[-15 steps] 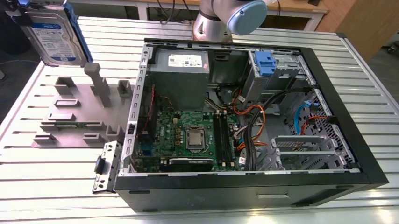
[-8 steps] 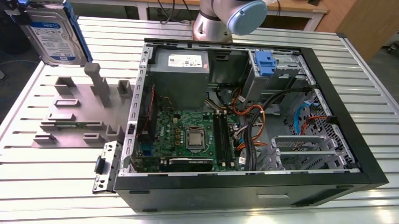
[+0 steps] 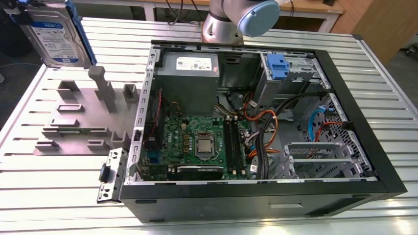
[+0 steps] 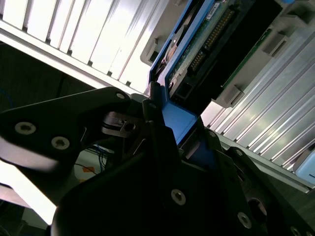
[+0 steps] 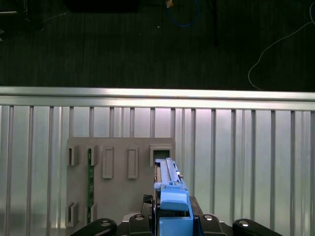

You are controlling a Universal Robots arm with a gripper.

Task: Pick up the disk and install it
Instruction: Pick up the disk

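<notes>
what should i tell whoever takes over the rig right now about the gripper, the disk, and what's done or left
Gripper: shut on the disk, clamping its blue-framed end, as both wrist views show.
The disk: held upright in the air at the exterior view's upper left, above the far end of the grey holder and outside the computer case.
Done: the pick-up. The disk looks lifted clear of the holder.
Left: the install. The disk is not yet in the case, which lies open on the table.
</notes>
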